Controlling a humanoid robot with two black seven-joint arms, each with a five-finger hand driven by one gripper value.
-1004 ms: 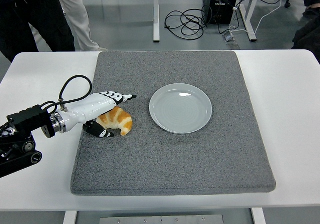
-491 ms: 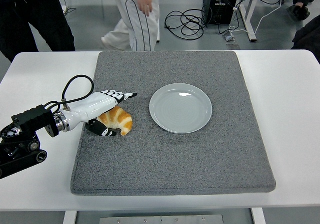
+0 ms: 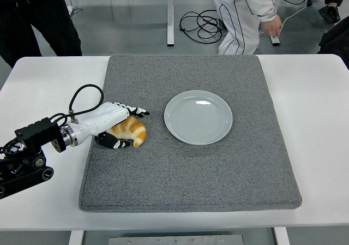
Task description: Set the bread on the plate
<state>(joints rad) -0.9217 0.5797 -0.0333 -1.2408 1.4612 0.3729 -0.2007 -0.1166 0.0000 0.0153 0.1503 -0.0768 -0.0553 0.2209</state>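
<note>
Left hand (image 3: 115,126) is in from the left edge, low over the grey mat (image 3: 191,168); fingers curling about the bread (image 3: 129,130), upper fingers lying over its top and the thumb tucked under its near-left side, so the hand is still closing on it, though how firm the hold is cannot be told from this view; the bread appears to rest on the mat, not lifted; it sits at the fingertip end of the hand, its orange-brown back bulging out to the right, beyond the thumb tip. Its long axis looks to run roughly across the line of the forearm, curved like a croissant. Plate (image 3: 198,117) lies further out in the direction the fingers point, to the right of the bread and slightly farther from the robot, apart from it, with bare mat between; empty. Judgement: the move ahead is a lift and a carry straight on along the hand's own reach, rightward; no turn of the wrist seems needed. Right arm not seen; left is the only one placed to do it.
</note>
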